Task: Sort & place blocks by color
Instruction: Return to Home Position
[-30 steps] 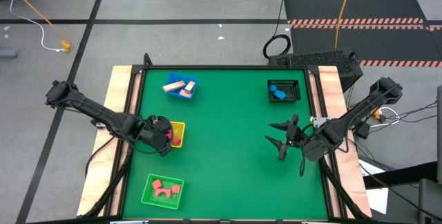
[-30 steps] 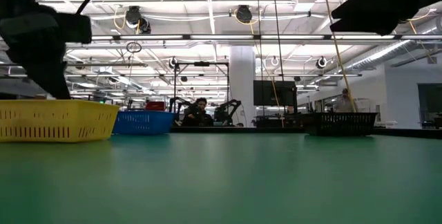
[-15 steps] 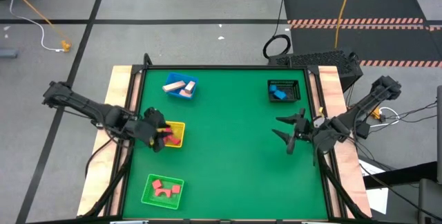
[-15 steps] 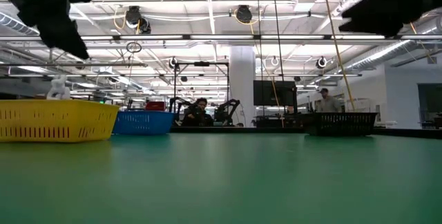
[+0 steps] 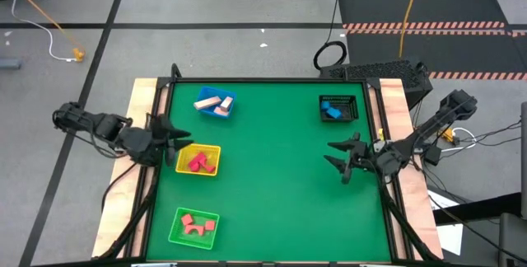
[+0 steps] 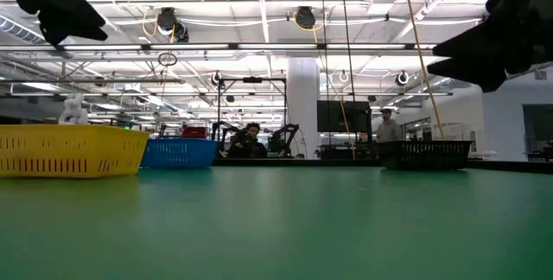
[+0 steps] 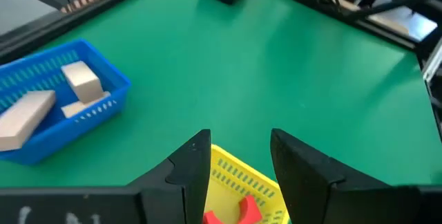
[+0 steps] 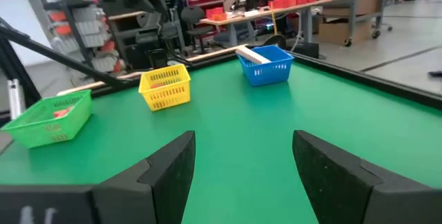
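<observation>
Beside the yellow tray (image 5: pixel 218 161) with half-hidden red blocks (image 7: pixel 238 212), the left gripper (image 5: pixel 169 132) is held open; well apart, the right gripper (image 5: pixel 333 153) too.

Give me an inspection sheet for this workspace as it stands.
Surface: green table top, no loose blocks seen.
Job's things: tan wooden blocks in blue tray; red blocks in yellow tray; pink blocks in green tray; blue blocks in black mesh basket.
Clutter: nothing seen.
Grippers: left gripper beside yellow tray, fingers open; right gripper above table's right side, fingers open.
Cables: orange cable, black coiled cable on floor.
Surroundings: striped floor mats; standing person, seated person beyond table.
</observation>
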